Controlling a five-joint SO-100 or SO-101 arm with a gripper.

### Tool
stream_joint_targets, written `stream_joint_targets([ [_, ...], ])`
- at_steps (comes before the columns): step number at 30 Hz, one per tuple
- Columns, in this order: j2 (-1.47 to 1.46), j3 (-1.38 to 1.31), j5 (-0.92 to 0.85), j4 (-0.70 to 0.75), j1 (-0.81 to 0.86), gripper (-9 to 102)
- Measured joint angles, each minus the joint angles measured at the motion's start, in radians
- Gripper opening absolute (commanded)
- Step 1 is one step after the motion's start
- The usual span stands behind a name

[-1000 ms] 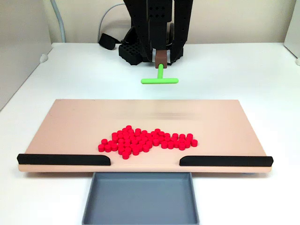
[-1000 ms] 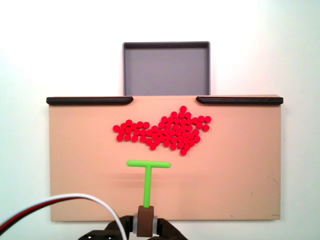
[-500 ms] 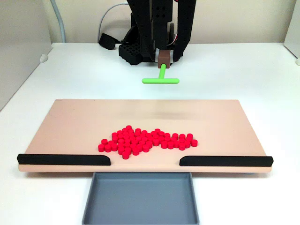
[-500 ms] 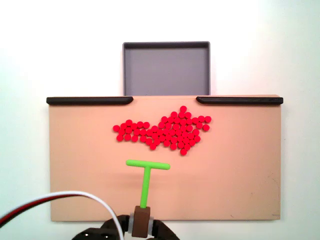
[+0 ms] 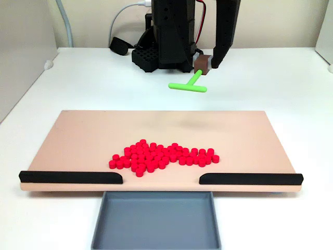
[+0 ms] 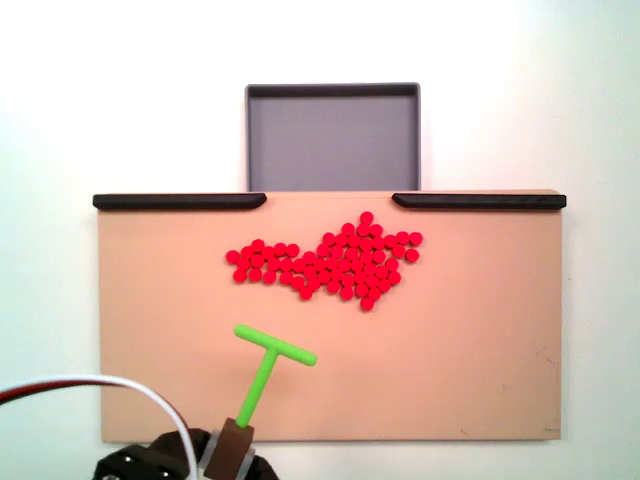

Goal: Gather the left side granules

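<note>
A loose patch of red granules [image 5: 156,156] lies on the pink board [image 5: 78,135], near its front edge between two black strips. From above, the granules [image 6: 340,262] spread from left of centre to right of centre on the board [image 6: 480,340]. My gripper [image 5: 202,63] hangs behind the board, shut on the brown handle block of a green T-shaped pusher [image 5: 188,86]. In the other fixed view the gripper [image 6: 232,448] sits at the bottom edge, and the pusher [image 6: 262,372] leans up and to the right, with its crossbar well short of the granules.
Black strips [image 5: 71,177] [image 5: 251,178] line the board's front edge with a gap between them. A grey tray [image 5: 156,198] sits below that gap, seen from above as the tray [image 6: 333,90]. The arm's black base [image 5: 156,52] stands behind the board, with a white cable [image 6: 110,385].
The arm has swung sideways: the pusher moved right in the front fixed view, and left and tilted in the other. The granules have not moved.
</note>
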Motion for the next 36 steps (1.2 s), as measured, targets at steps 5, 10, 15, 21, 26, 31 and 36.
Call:
stream_joint_targets([
  [5, -0.011, 0.000, 0.141, 0.000, -0.009, 0],
  [10, -0.012, 0.000, 0.290, 0.000, -0.046, 0],
  [15, -0.043, -0.012, 0.446, 0.000, -0.100, 0],
  [21, -0.126, -0.129, 0.640, 0.000, -0.129, 0],
  [26, -0.196, -0.202, 0.782, 0.000, -0.146, 0],
  [31, -0.299, -0.293, 0.897, 0.003, -0.153, 0],
  [36, -0.353, -0.360, 0.986, 0.006, -0.161, 0],
])
